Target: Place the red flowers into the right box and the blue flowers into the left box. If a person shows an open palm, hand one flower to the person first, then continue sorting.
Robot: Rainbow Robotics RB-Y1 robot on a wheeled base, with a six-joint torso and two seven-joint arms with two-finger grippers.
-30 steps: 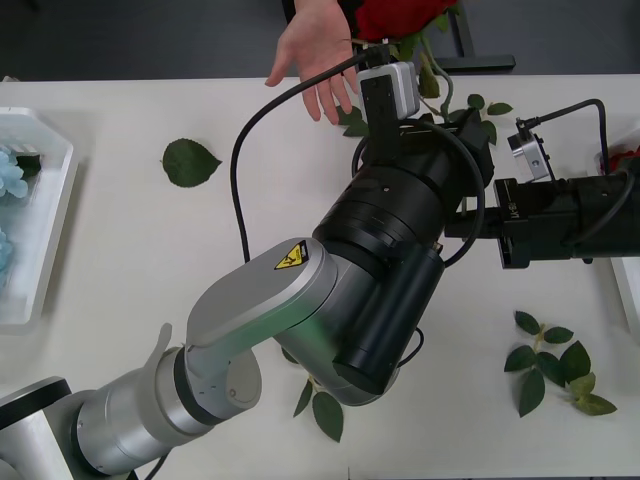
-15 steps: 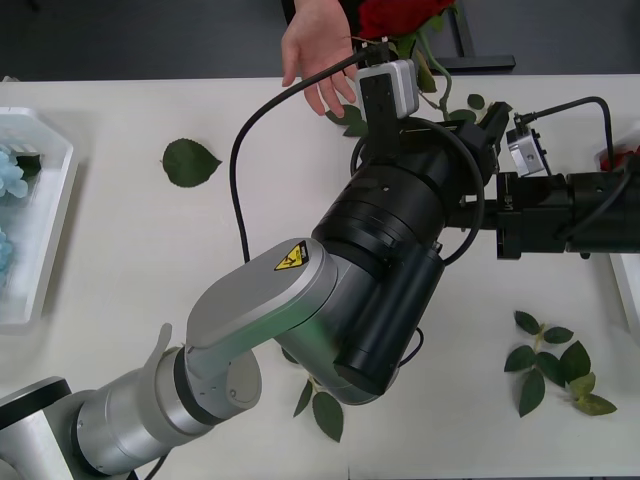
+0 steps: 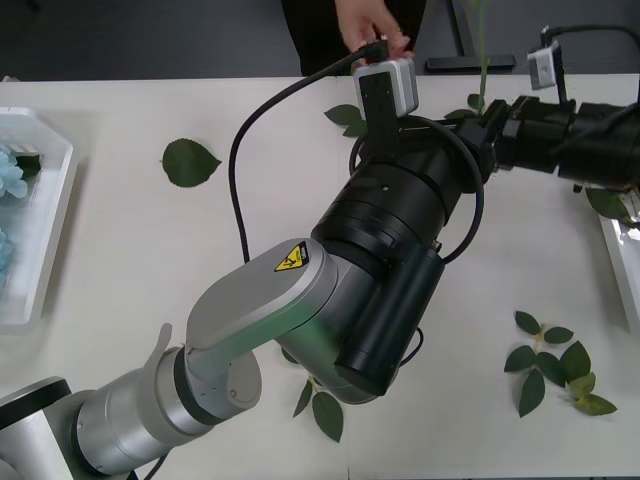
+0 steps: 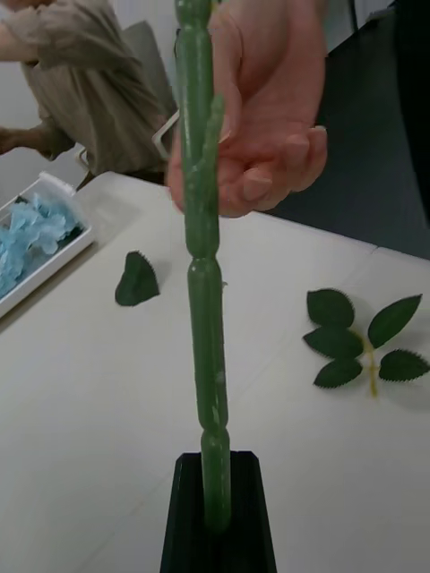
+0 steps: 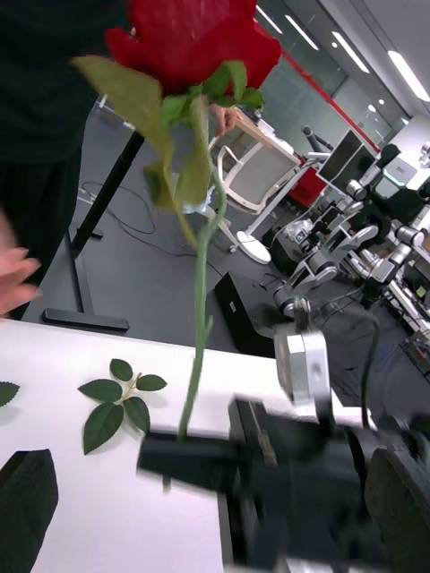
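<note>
A red flower (image 5: 193,40), a deep-red rose, stands upright on its long green stem (image 4: 206,340). My right gripper (image 4: 215,510) is shut on the stem's lower end, over the table's far right side (image 3: 488,128). A person's hand (image 3: 372,30) with curled fingers hovers past the far edge, apart from the stem. My left gripper (image 5: 215,537) is open and empty near the right one, behind its wrist camera (image 3: 385,85). Blue flowers (image 3: 10,175) lie in the left box (image 3: 45,215). The right box (image 3: 620,270) shows as a white rim.
A single leaf (image 3: 188,160) lies left of centre. Leaf sprigs lie at the right front (image 3: 550,365), near the far edge (image 3: 345,115) and under my left arm (image 3: 320,405). My left arm covers the middle of the table.
My right arm has swung toward the far edge and carried the rose along, bloom now above the front view. The person's open palm has drawn back and curled. My left arm stayed put.
</note>
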